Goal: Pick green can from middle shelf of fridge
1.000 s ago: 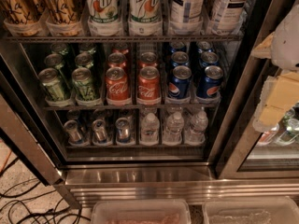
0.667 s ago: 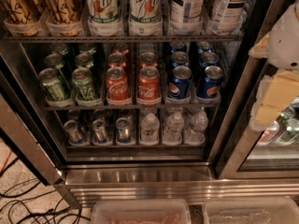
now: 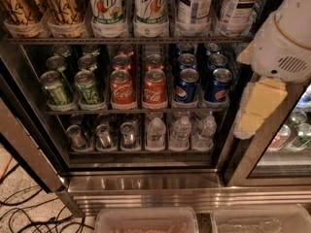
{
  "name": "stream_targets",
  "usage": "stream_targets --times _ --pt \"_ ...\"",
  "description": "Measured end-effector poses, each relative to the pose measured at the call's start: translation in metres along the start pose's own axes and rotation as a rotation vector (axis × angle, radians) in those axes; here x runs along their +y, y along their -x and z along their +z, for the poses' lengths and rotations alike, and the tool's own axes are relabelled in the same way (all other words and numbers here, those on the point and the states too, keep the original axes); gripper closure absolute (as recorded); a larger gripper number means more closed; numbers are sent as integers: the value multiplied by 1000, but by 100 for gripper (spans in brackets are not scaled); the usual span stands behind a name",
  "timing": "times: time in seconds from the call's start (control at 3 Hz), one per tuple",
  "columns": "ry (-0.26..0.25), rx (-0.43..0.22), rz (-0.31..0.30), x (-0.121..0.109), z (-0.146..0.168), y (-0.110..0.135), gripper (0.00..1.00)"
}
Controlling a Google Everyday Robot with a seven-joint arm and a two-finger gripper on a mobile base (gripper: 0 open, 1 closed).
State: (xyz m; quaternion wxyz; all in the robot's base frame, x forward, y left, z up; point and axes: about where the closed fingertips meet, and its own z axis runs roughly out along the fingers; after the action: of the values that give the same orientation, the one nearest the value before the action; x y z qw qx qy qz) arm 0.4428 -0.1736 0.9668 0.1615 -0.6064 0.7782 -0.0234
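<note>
Approach step, I'd say; gripper [image 3: 255, 111] hangs at 3 o'clock, beside the fridge [image 3: 146, 183] opening, well apart from the cans; jaw state: wide open; green can [image 3: 88, 87] stands at 9 o'clock, front of middle shelf [image 3: 131, 111], just beside red cans [image 3: 122, 89]; next move: travel toward 9 o'clock, line up on it.
</note>
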Motion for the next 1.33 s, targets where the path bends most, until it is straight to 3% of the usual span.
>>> stream_targets --times 0.33,0.67,1.0,1.33 --pt "9 -130 -12 18 6 28 0" --pt "23 -303 -20 37 5 59 0" --pt "53 -476 -10 56 2 104 0" --pt "120 -672 -5 66 12 159 0"
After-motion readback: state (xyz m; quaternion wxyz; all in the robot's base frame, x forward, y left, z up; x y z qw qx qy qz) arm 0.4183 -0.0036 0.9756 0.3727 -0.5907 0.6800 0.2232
